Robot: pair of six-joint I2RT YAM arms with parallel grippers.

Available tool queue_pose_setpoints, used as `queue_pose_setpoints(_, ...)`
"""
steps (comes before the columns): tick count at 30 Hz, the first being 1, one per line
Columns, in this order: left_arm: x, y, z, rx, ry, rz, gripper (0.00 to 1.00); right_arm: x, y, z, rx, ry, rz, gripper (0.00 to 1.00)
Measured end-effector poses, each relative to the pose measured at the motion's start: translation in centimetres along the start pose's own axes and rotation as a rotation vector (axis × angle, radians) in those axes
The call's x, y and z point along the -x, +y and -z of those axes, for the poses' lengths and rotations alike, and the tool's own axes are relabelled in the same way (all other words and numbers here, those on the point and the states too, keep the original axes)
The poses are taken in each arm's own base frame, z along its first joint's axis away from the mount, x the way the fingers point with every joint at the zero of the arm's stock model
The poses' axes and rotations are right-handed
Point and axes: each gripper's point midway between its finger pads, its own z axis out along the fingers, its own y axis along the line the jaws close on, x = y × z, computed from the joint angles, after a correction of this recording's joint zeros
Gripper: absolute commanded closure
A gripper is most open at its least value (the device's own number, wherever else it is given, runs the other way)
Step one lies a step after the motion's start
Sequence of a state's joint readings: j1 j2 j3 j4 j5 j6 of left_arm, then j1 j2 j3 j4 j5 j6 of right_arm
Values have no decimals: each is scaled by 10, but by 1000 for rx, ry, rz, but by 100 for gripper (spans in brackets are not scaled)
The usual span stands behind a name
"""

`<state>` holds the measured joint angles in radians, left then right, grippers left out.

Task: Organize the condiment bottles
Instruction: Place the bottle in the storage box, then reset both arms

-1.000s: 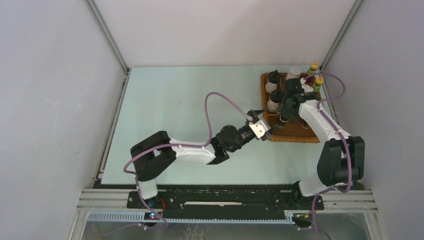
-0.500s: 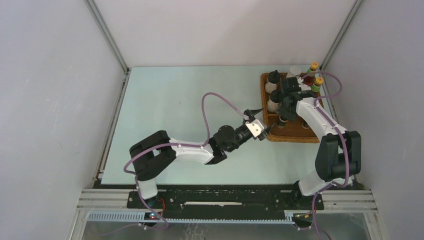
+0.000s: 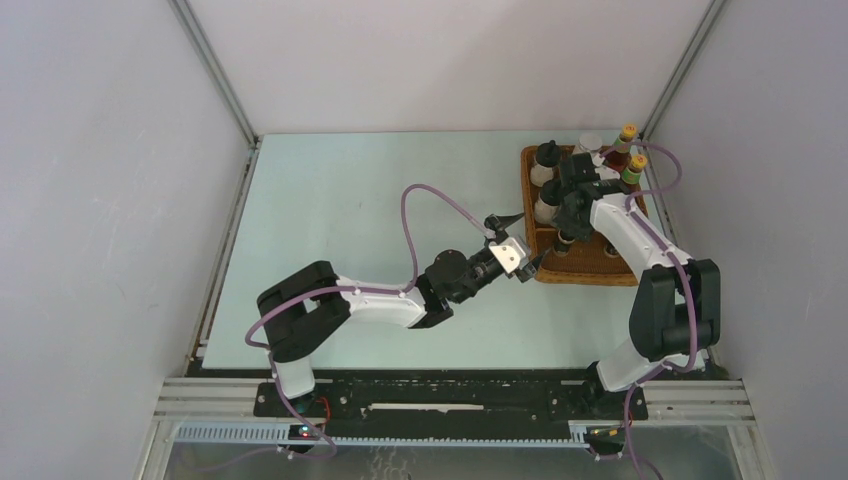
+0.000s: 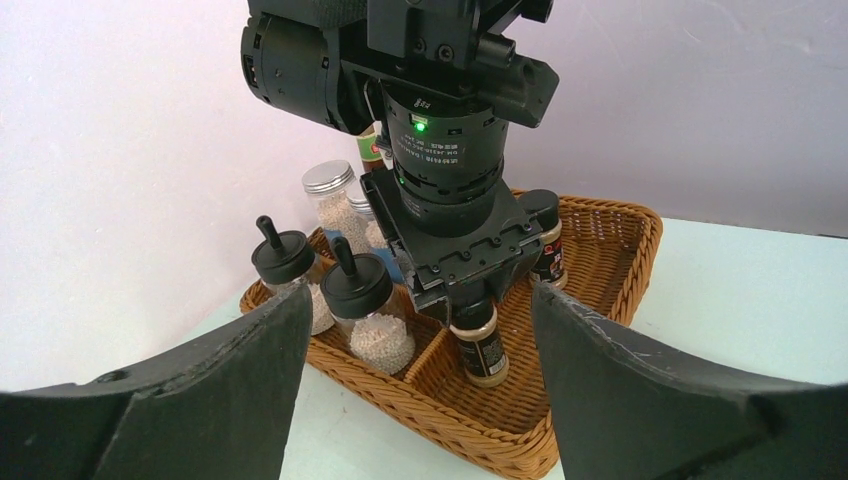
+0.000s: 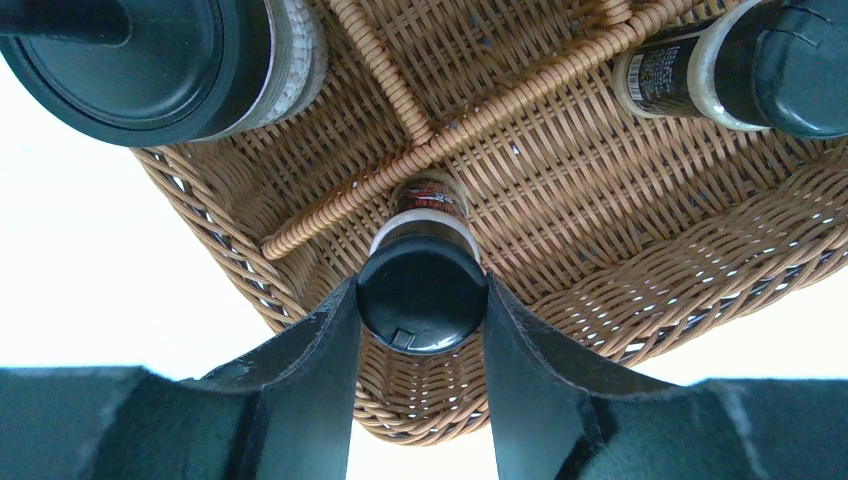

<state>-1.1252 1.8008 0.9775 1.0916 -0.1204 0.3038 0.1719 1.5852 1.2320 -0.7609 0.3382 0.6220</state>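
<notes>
The right gripper [image 5: 422, 300] pinches the round black cap of a tiny dark jar [image 4: 482, 345], one finger on each side. The jar is upright, with a pale collar under the cap, a dark label with red print and a tan band above and below it. It sits in a near compartment of the brown wicker tray [image 3: 600, 262], close to where the woven dividers cross; whether its base rests on the weave cannot be told. The tray stands at the far right corner of the pale table [image 3: 380, 200]. A second tiny dark jar [image 4: 545, 240] stands to the right of the held one. Two black-lidded white jars [image 4: 365, 305] with stubby stems on their lids, filled with white pellets, line the tray's left side. A silver-lidded jar [image 4: 330, 195] stands at its far edge, and two red sauce bottles [image 3: 635, 165] with orange caps at its far right corner. The left gripper [image 3: 517, 252] hangs over the table just off the tray's near left corner, its fingers [image 4: 220, 390] spread wide with nothing between them.
</notes>
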Motion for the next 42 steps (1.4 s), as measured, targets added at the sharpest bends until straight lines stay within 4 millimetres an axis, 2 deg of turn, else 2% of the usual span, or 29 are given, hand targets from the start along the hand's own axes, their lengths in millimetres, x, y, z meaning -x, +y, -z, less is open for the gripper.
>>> queue_pose_setpoints(4,0,0,0,0,0,1,14,0,0,0,0,2,2,49)
queue_pose_setpoints(12,0,0,0,-1,0,1,9,-1,1,0,5,6,17,30)
queue_pose_setpoints(19,0,0,0,-1,0,1,7,-3,2,1,6,9,26,22)
queue_pose_setpoints(27,1,0,0,0,0,1,3,-1,1,2,1,-1,25,22)
queue_pose_setpoints(30,6,4,2,3,12,0,2,5,-1,9,2,-29,21,22)
queue_pose_setpoints(33,22,17,7,40,27,-6,1,17,1,31,30,-102,33,22)
queue_pose_setpoints(37,51,50,22,132,63,-16,0,35,24,87,155,-259,76,15)
queue_pose_setpoints(39,66,74,33,194,83,-15,0,43,42,123,250,-348,102,14)
queue_pose_setpoints(42,87,122,55,325,119,-8,0,49,65,161,365,-431,132,13)
